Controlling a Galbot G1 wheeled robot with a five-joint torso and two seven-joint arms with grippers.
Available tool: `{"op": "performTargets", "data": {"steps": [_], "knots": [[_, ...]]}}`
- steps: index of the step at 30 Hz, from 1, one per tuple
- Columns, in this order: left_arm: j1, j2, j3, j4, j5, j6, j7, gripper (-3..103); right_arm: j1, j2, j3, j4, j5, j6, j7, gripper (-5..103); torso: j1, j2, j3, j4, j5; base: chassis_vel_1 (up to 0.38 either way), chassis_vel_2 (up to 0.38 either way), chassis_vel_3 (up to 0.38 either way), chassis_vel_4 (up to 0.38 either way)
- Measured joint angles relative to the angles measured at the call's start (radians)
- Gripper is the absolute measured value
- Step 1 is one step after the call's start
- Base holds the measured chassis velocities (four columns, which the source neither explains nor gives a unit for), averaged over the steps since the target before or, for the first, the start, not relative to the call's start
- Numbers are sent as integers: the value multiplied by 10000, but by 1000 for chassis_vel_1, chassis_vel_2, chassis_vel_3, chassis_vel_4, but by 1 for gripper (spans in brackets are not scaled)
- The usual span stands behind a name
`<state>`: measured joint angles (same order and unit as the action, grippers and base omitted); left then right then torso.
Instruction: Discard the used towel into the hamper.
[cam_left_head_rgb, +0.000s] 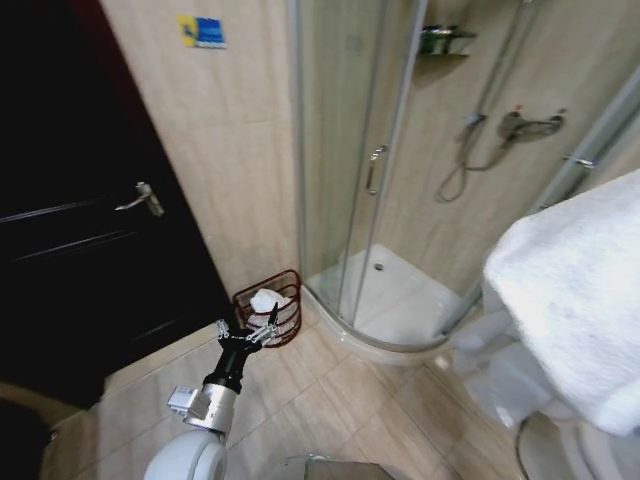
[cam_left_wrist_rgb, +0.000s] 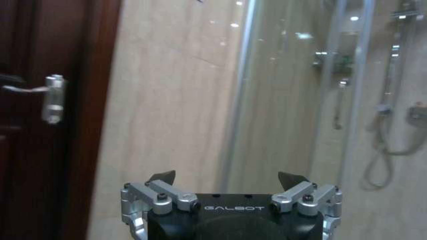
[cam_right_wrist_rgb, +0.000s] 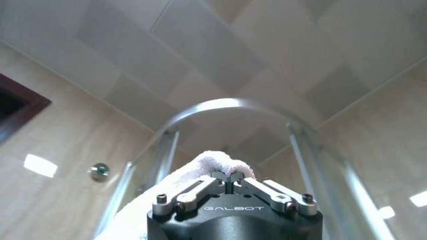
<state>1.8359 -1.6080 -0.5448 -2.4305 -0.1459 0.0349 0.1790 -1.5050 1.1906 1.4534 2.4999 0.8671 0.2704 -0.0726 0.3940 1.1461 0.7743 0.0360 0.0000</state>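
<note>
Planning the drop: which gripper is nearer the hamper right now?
Left. The left gripper hangs open just in front of the hamper by the shower. The right gripper is raised, shut on the white towel.

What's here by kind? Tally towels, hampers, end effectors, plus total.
Round dark reddish-brown wire hamper: 1.
White fluffy cloth towels: 2, held towel, crumpled towel in hamper.
Black-and-silver end effectors: 2, left end effector open, right end effector gripping held towel.
Total: 5.
</note>
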Motion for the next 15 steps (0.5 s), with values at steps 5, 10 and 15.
{"op": "performTargets", "data": {"steps": [5, 10, 15], "knots": [[-1, 0, 0, 0, 0, 0, 0, 100, 8, 19, -38, 0, -18, -9, -22, 2, 0, -3, 0, -3, -1, 139, 130, 132, 116], [0, 0, 0, 0, 0, 0, 0, 100, 36, 25, -107, 0, -70, -9, -42, 2, -1, -3, -1, -2, 1, 122, 127, 116, 123], [-1, 0, 0, 0, 0, 0, 0, 100, 58, 24, -151, 0, -141, -9, -78, 2, -1, -4, -3, -1, 1, 118, 129, 130, 133]]}}
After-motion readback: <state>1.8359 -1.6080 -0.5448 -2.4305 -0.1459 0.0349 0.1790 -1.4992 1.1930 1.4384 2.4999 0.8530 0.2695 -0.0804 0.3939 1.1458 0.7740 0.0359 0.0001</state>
